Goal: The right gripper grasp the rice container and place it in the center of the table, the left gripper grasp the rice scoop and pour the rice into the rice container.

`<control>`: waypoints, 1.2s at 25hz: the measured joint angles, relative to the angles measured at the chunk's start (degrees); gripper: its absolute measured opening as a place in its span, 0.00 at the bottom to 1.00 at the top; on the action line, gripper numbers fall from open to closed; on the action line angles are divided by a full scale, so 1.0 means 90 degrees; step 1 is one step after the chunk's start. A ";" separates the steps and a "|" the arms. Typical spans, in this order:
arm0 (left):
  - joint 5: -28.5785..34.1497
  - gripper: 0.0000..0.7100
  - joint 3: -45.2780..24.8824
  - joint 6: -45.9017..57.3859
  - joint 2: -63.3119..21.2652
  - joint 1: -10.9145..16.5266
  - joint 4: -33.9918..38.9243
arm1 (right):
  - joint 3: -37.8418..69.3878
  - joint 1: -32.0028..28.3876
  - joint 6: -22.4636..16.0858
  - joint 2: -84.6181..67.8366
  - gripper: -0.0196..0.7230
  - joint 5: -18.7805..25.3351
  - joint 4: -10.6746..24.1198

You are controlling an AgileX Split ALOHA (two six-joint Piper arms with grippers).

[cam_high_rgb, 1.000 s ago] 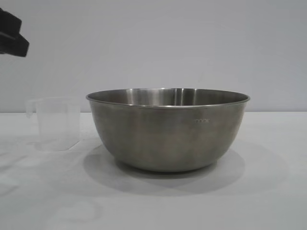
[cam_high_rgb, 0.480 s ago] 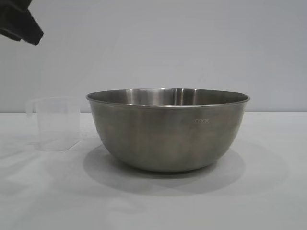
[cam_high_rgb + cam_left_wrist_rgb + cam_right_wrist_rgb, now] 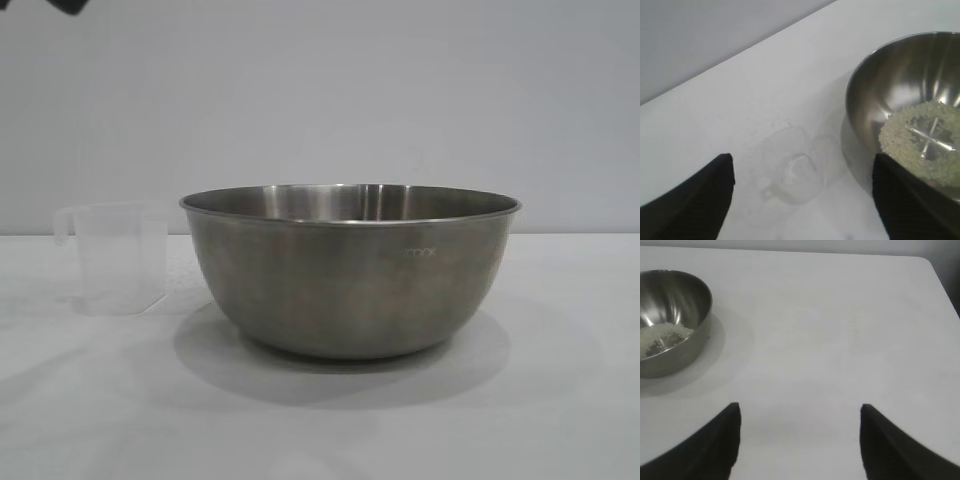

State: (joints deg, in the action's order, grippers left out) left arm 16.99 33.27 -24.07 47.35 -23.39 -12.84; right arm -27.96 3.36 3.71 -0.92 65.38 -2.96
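While the steel bowl [image 3: 350,270] sits mid-bench [image 3: 560,400], rice [image 3: 925,137] lies in a pale ring across its bottom. Scoop [image 3: 112,258] stands upright and empty just beside the bowl, on the left arm's side, not touching it. Left gripper [image 3: 802,195] hangs above the scoop, fingers [image 3: 700,200] spread wide, holding nothing. Right gripper [image 3: 800,437] hovers over bare bench well away from the bowl, fingers [image 3: 890,445] apart, empty
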 joint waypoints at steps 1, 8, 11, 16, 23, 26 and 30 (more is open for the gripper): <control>0.0233 0.72 0.0000 0.0049 -0.0209 0.0000 0.0011 | 0.0000 0.0000 0.0000 0.0000 0.58 0.0000 0.0000; 0.1920 0.72 0.0000 0.0574 -0.1532 0.0000 0.0088 | 0.0000 0.0000 0.0000 0.0000 0.58 0.0000 0.0000; 0.2688 0.72 0.0000 0.1068 -0.1833 0.0000 0.0469 | 0.0000 0.0000 0.0000 0.0000 0.58 0.0000 0.0000; 0.3861 0.72 0.0000 0.1778 -0.2221 0.0000 0.1262 | 0.0000 0.0000 0.0000 0.0000 0.58 0.0000 0.0000; 0.4717 0.72 0.0000 0.1993 -0.2909 0.0000 0.1402 | 0.0000 0.0000 0.0000 0.0000 0.58 0.0000 0.0000; 0.4907 0.72 0.0000 0.2144 -0.3228 0.0000 0.1402 | 0.0000 0.0000 0.0000 0.0000 0.58 0.0000 0.0000; 0.5138 0.72 0.0000 0.2212 -0.3652 0.0000 0.1588 | 0.0000 0.0000 0.0000 0.0000 0.58 0.0000 0.0000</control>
State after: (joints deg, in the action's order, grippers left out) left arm 63.23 33.27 -4.16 14.48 -23.39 1.45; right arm -27.96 3.36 3.71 -0.92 65.38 -2.96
